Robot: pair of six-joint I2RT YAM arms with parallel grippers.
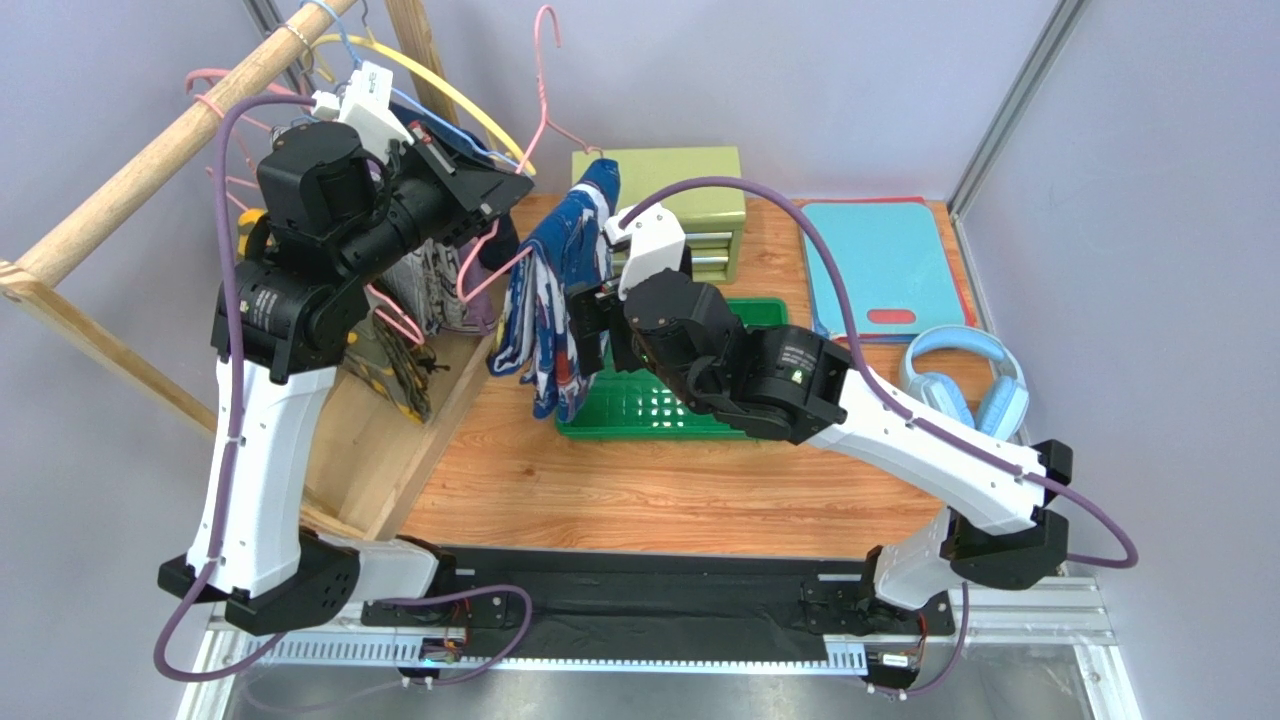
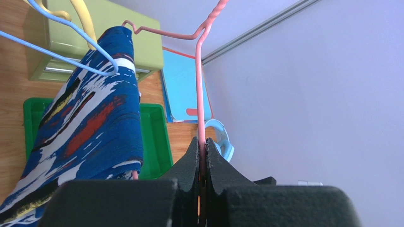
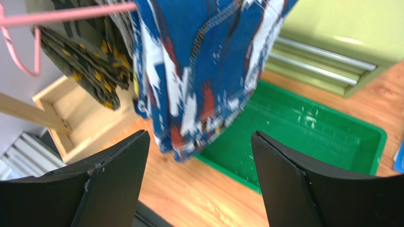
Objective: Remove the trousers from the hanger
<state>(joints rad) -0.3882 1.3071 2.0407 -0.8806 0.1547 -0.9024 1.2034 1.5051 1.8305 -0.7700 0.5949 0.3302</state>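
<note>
The blue splotch-print trousers (image 1: pixel 559 300) hang draped over the pink wire hanger (image 1: pixel 544 90), above the left edge of a green tray. My left gripper (image 1: pixel 504 210) is shut on the hanger's wire; in the left wrist view the pink wire (image 2: pixel 199 90) runs up from between the closed jaws (image 2: pixel 202 147), with the trousers (image 2: pixel 90 123) to its left. My right gripper (image 1: pixel 594 323) is open and empty just right of the hanging trousers. In the right wrist view its fingers (image 3: pixel 118 163) stand wide apart below the trousers (image 3: pixel 204 71), which hang from the pink bar (image 3: pixel 71 14).
A green tray (image 1: pixel 684 408) lies under the trousers, with an olive-green drawer box (image 1: pixel 676 168) behind it. A blue board (image 1: pixel 879 263) and blue headphones (image 1: pixel 962 383) lie at right. A wooden rack (image 1: pixel 150 143) at left holds yellow and light blue hangers (image 2: pixel 85 21) and a camouflage garment (image 3: pixel 80 52).
</note>
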